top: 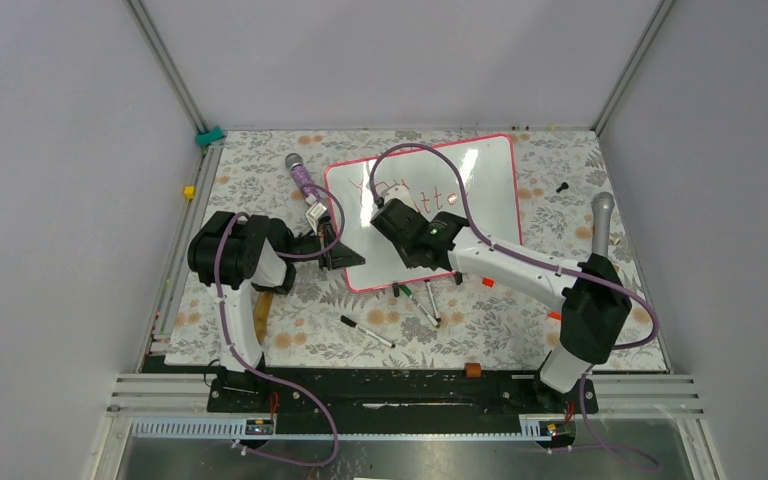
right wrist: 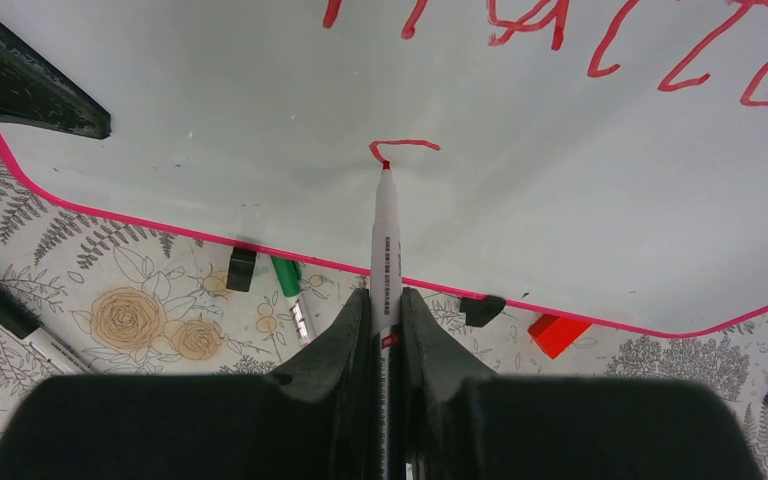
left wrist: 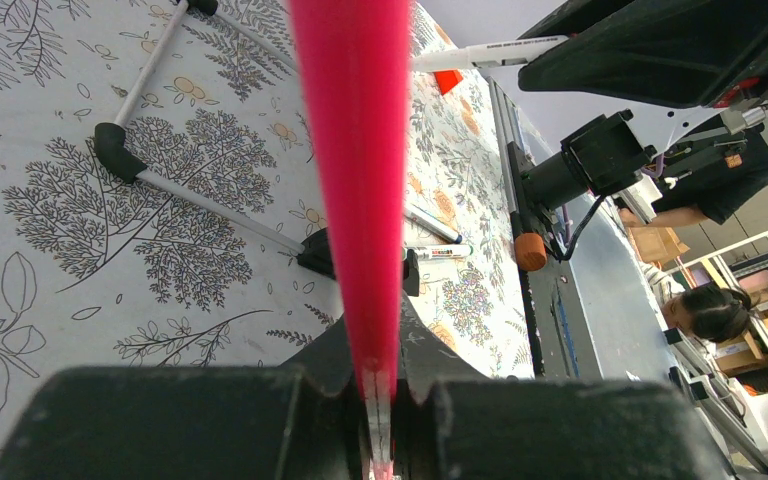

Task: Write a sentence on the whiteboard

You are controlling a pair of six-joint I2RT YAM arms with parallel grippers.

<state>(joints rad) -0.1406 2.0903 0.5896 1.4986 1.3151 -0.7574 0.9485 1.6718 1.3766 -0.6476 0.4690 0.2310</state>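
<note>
My right gripper (right wrist: 385,300) was clenched on a red marker (right wrist: 384,230). Its tip touched the whiteboard (top: 485,185) at a short red stroke (right wrist: 405,144) below the sentence (top: 405,190). My left gripper (left wrist: 380,390) was pinched on the board's pink frame (left wrist: 355,150). The board was propped at a tilt above the floral tablecloth (top: 290,335).
</note>
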